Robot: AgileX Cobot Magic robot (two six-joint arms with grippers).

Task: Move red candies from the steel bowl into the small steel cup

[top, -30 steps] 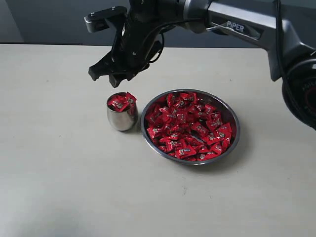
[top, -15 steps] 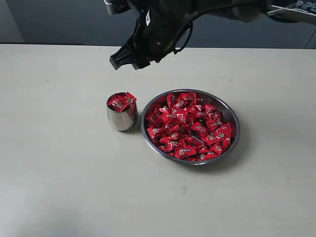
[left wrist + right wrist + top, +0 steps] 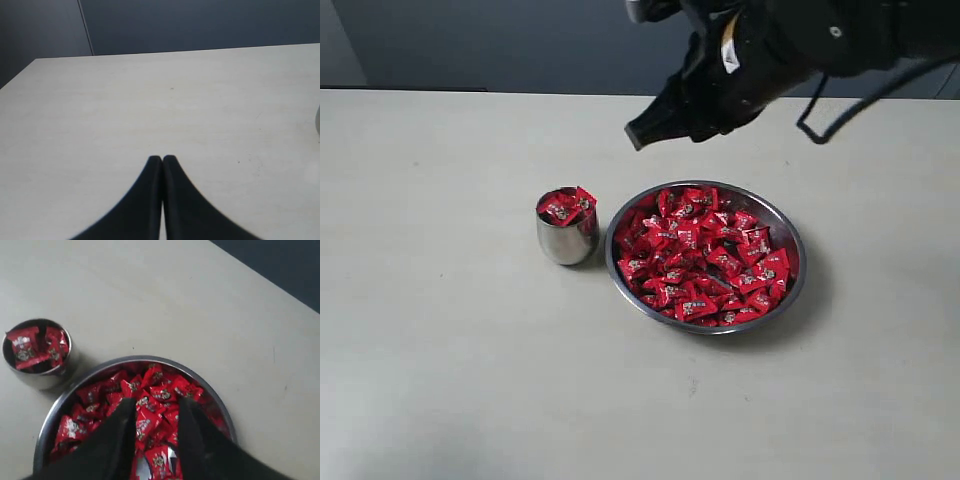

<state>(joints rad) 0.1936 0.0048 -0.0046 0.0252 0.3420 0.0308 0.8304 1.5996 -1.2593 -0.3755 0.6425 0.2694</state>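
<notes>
**Setting:** robot test bench, laboratory type.

**Evidence:**
- One plain off-white desk (image 3: 440, 360), matte top with faint specks and scuffs.
- Dark blue-grey wall panels (image 3: 470, 45) directly behind the desk's far edge, with a vertical seam between two of them.
- A black robot arm (image 3: 790, 45) with a loose cable, hanging over the desk.

**Items on the desk:** a steel bowl (image 3: 797, 262) of red candies (image 3: 705, 255), and a small steel cup (image 3: 566, 243) just beside it.

**Lighting:** even and flat, with soft shadows.

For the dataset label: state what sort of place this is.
Likely a robotics lab bench, not a kitchen: bare pale table, plain dark wall, and the right gripper hovering over a steel bowl of red candies.
</notes>
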